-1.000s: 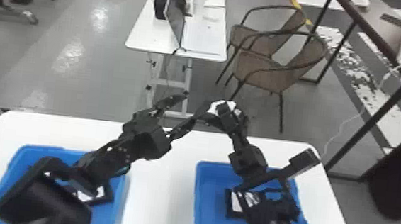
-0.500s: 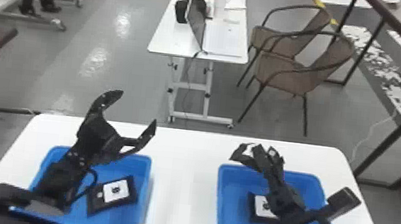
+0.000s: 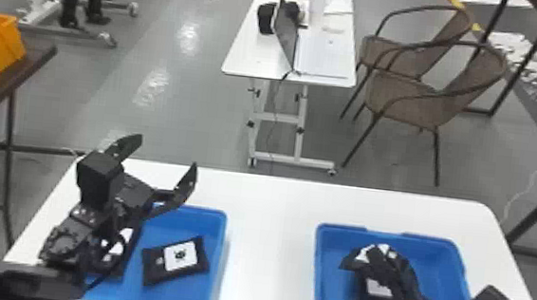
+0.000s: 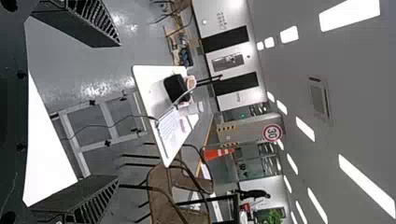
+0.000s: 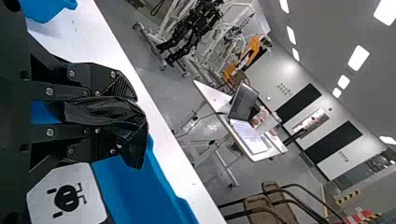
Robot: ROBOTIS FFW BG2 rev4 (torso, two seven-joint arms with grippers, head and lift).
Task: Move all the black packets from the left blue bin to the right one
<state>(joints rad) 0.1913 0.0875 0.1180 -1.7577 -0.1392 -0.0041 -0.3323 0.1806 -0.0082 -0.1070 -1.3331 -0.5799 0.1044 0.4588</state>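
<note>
Near the left edge of the white rectangular tabletop [image 3: 272, 238], a blue plastic bin [image 3: 218, 261] with two flat black packets in view: one white-labelled packet [image 3: 180, 256] lying aslant by the right wall, and a partly hidden packet [image 3: 113, 248] behind the black jointed left arm [image 3: 98, 220]. Above the bin's far edge, the black two-fingered left gripper [image 3: 165, 153], spread wide and empty. Drawn back leftward from the other gripper over the last second, probably after a handover; so free, by the look of it, for another pickup. Toward the tabletop's right edge, a second blue bin [image 3: 435, 260], with a dark, white-labelled pouch [image 3: 374, 292] already lying toward its left side. Over that bin, the black two-fingered right gripper [image 5: 133, 123], pinching a creased, glossy black packet [image 5: 98, 112]. Brought back from near the left gripper and lower than half a second ago; hence probably close to release, with some risk of landing on the pouch below. Still to move afterwards: at least the two on the left.
</note>
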